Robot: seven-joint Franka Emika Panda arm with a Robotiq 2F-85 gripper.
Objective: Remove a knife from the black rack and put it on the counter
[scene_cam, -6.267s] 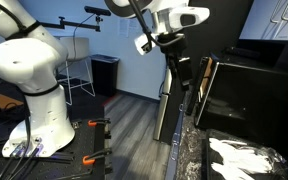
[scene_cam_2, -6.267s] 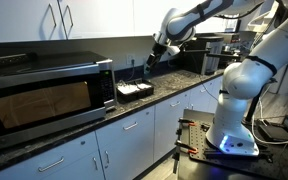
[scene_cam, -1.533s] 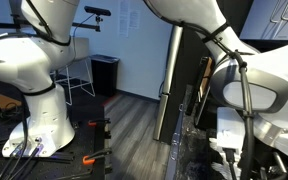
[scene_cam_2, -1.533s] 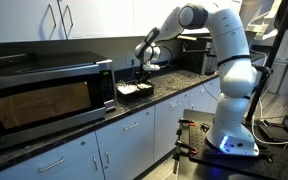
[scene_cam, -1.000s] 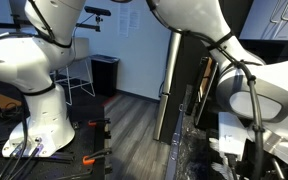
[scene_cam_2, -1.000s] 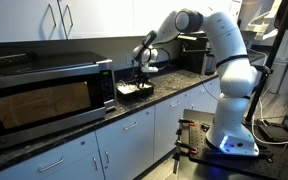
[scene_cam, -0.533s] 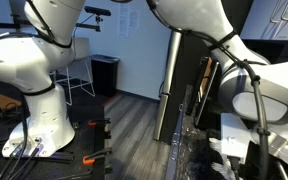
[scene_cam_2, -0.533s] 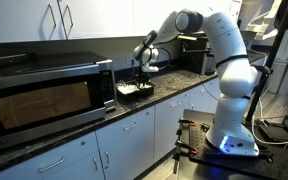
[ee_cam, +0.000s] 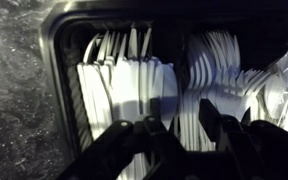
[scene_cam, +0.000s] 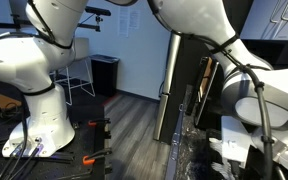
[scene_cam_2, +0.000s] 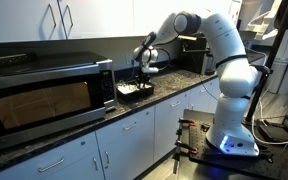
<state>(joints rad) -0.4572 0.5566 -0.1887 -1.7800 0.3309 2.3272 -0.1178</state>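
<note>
Knives [ee_cam: 124, 85], white plastic, lying lengthwise in a stack in the left compartment of the black rack [ee_cam: 56, 60], with white plastic forks [ee_cam: 219, 70] in the compartment to their right, as the wrist view shows. Rack stands on the dark, white-speckled stone-look tabletop [ee_cam: 14, 110]; in an exterior view it sits near frame centre, just right of the microwave [scene_cam_2: 44, 100]. Gripper [ee_cam: 184, 130] enters at the lower edge of the wrist view, directly over the rack, its dark fingers [ee_cam: 139, 140] spread apart and gripping nothing.

The spread tool [ee_cam: 181, 140] hovers over white knives [ee_cam: 124, 88] in the black rack [ee_cam: 56, 70].
</note>
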